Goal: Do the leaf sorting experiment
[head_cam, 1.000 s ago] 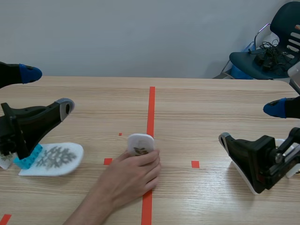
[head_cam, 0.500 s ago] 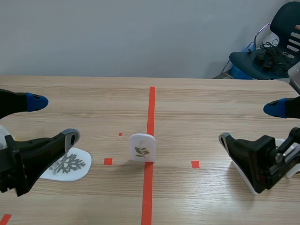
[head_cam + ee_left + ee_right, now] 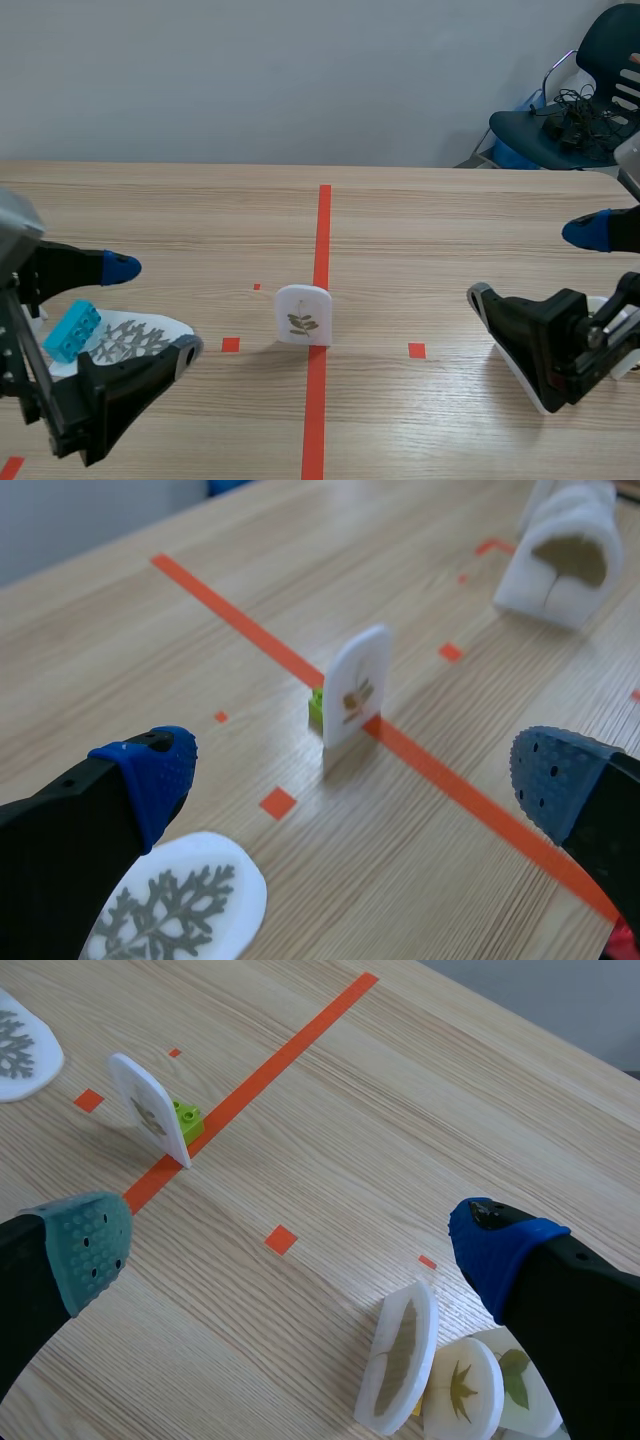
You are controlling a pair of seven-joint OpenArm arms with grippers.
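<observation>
A white card with a small leaf picture (image 3: 302, 315) stands upright on the red tape line at mid table, held up by a green brick (image 3: 317, 706) behind it. In the left wrist view the upright card (image 3: 355, 685) is ahead of my open left gripper (image 3: 350, 775), well apart from it. A flat white card with a grey feathery leaf (image 3: 137, 336) lies under my left gripper (image 3: 152, 310), a blue brick (image 3: 72, 330) at its end. My right gripper (image 3: 532, 265) is open at the right; the upright card (image 3: 150, 1108) is far ahead of it.
Several white leaf cards (image 3: 400, 1355) lean together beside my right gripper (image 3: 290, 1245), one showing a green leaf (image 3: 462, 1390). Small red tape squares (image 3: 416, 350) mark the table either side of the line. A chair (image 3: 575, 110) stands beyond the far right corner.
A person's hand that held the upright card has withdrawn. My left gripper has swung lower and toward the middle, over the flat card. The right arm has kept still.
</observation>
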